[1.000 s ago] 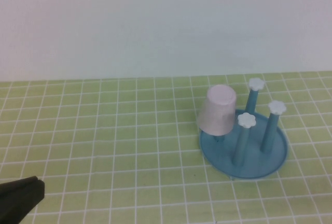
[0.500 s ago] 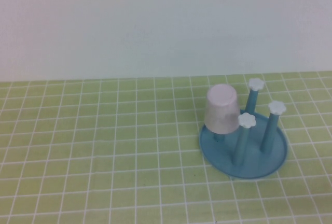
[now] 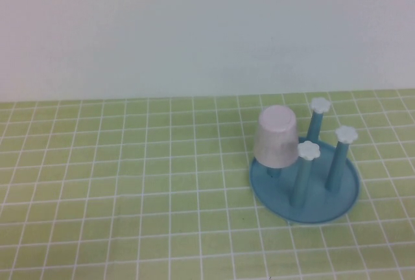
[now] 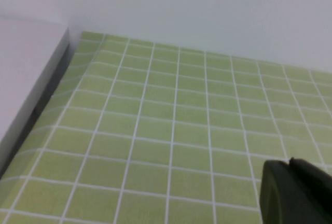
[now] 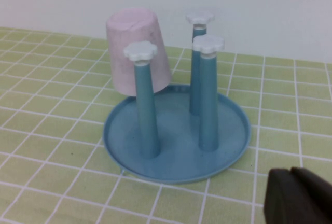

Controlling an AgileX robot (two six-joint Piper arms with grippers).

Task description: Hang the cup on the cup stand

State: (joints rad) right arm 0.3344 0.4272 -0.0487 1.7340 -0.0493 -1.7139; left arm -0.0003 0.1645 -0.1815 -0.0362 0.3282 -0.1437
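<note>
The pale pink cup (image 3: pixel 275 137) sits upside down over one peg of the round blue cup stand (image 3: pixel 337 202), at the stand's left side. Three other blue pegs with white flower caps stand bare. In the right wrist view the cup (image 5: pixel 138 50) hangs behind the front peg, tilted slightly, and the cup stand (image 5: pixel 228 151) lies just ahead. My right gripper (image 5: pixel 291 175) is shut and empty, a little short of the stand's rim. Far from the stand, my left gripper (image 4: pixel 289 164) is shut and empty over bare mat. Neither arm shows in the high view.
A green mat with a white grid (image 3: pixel 130 183) covers the table, with a white wall (image 3: pixel 194 34) behind it. In the left wrist view a white raised surface (image 4: pixel 26 73) borders the mat's edge.
The left arm's dark tip, seen at the lower left of the high view a second ago, has withdrawn out of view. The cup has swung slightly to the right on its peg; the stand has not moved.
</note>
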